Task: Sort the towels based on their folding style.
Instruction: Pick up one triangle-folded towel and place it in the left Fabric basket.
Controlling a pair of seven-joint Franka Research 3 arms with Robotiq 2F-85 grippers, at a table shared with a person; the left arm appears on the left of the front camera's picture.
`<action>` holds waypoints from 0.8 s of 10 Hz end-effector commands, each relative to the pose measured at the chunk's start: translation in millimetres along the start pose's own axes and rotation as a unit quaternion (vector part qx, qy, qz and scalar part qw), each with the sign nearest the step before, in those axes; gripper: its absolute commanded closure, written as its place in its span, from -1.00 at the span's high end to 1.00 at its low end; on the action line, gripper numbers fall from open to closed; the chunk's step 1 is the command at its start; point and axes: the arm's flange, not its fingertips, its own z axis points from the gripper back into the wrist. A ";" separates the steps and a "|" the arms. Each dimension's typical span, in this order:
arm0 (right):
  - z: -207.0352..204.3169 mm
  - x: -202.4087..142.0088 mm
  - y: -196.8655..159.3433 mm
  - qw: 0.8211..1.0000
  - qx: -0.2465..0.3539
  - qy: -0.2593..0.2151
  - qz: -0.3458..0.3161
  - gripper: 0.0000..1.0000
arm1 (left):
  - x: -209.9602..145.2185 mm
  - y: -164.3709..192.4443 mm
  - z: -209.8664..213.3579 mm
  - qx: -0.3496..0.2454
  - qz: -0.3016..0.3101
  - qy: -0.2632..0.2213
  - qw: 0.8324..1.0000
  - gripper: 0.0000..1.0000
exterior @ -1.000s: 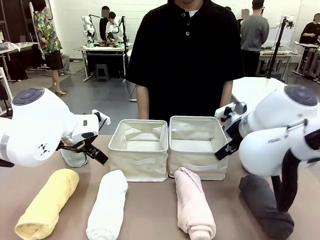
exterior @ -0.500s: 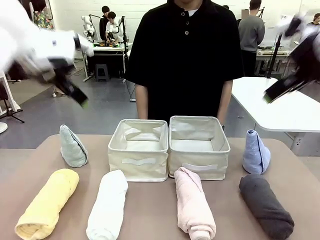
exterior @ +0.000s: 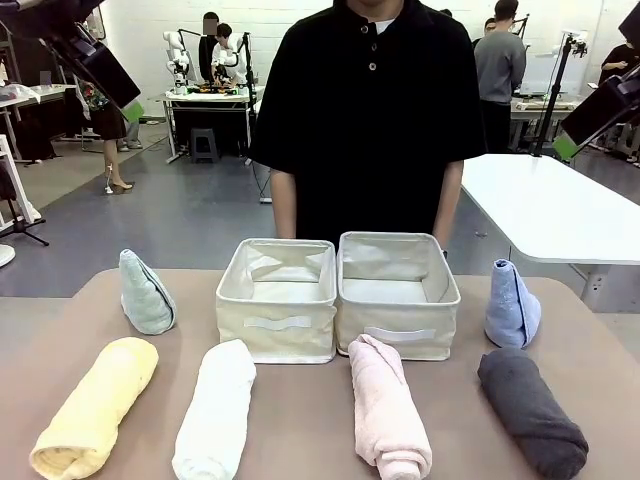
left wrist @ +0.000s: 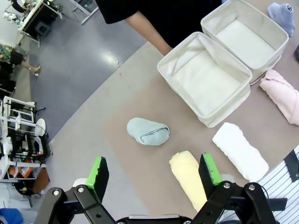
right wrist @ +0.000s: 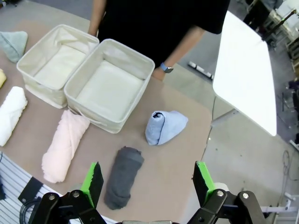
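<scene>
The left gripper [left wrist: 153, 171] and right gripper [right wrist: 146, 181] hang high, jaws wide apart, holding nothing — four rolled towels [exterior: 215, 410] lie near, cone towels [exterior: 146, 293] flank the far bins [exterior: 277, 325]

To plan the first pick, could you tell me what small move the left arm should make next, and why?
Probably lower the open left gripper toward the pale grey-green cone towel: it stands at the left of the table, on that arm's side, and both cream bins are empty.
</scene>
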 end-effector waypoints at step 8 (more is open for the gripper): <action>-95.7 -67.5 -163.1 0.933 0.353 -0.007 -0.061 1.00 | -89.7 138.5 -75.1 -0.367 -0.017 -0.062 0.928 1.00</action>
